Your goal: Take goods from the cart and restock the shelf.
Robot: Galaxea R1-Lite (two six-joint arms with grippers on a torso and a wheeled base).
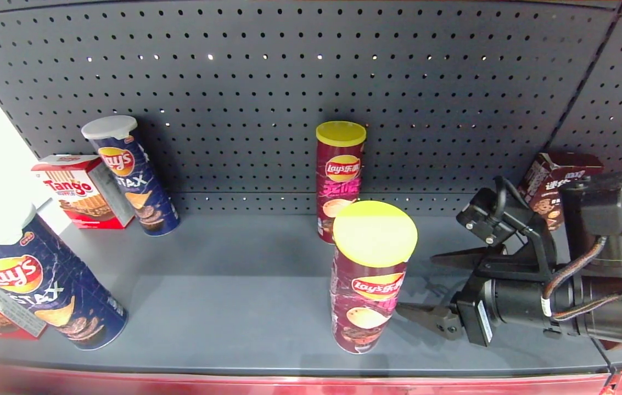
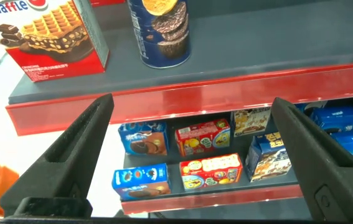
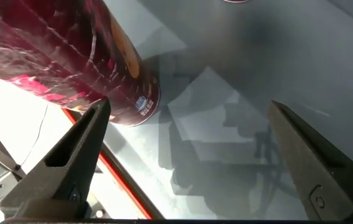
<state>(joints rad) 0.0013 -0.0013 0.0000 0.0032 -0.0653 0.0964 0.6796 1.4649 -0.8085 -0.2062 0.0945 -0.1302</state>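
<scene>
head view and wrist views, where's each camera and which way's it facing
Head: on the robot's head, facing forward and down at the shelf; the right gripper shows, open, beside the front maroon can.
Left wrist: behind the open left gripper, facing the shelf's red edge and boxes below.
Right wrist: behind the right gripper, facing the can's base.
Shared: head and right wrist both show that can.

This is a shop: a dark grey metal shelf [image 1: 234,274] with perforated back panel [image 1: 289,82] and red front rail [image 1: 289,385] holds crisp tubes [image 1: 341,181] and biscuit boxes [image 2: 204,137].

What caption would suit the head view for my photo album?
Open right hand beside a yellow-lidded maroon chip can standing near the front edge of the shelf.
</scene>
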